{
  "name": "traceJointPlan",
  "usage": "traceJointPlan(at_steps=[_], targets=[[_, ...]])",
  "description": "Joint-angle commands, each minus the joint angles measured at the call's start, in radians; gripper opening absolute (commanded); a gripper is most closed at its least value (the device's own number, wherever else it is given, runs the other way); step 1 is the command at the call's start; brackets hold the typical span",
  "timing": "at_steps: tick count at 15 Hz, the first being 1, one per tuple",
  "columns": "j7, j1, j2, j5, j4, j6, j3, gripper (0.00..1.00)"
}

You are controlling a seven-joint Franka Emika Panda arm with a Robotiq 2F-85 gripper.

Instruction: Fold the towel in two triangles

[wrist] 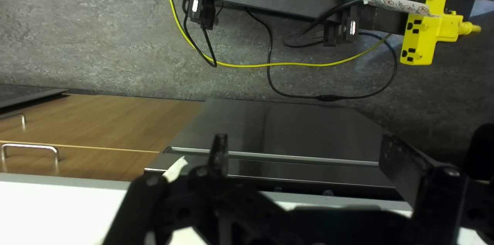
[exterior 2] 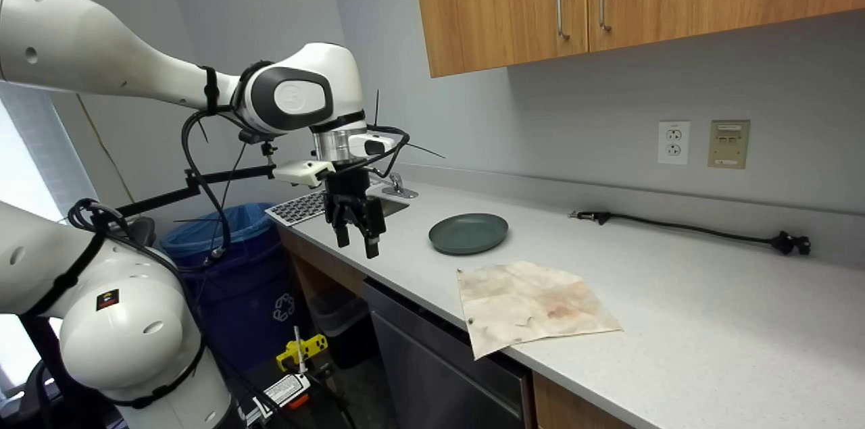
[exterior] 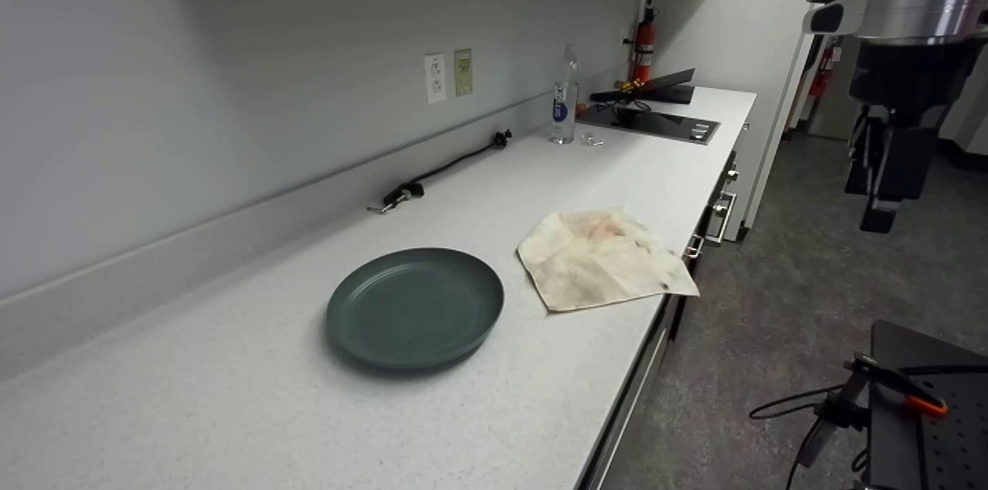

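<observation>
Left of centre in an exterior view, we see the black two-fingered gripper point(exterior 2: 357, 245), empty, its jaws wide apart. To its lower right in the frame, the wrinkled beige-tan cloth towel point(exterior 2: 534, 304) lies on the white countertop point(exterior 2: 709, 321), lower-left corner overhanging; we judge the next reach goes that way.

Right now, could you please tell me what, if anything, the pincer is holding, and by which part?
Nothing is held: the pincer stands open and apart from the towel, which lies mostly on the counter.
</observation>
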Motion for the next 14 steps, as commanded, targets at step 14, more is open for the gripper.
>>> traceJointPlan(at_steps=[14], targets=[[-0.005, 0.005, 0.005, -0.004, 0.001, -0.001, -0.005, 1.00]])
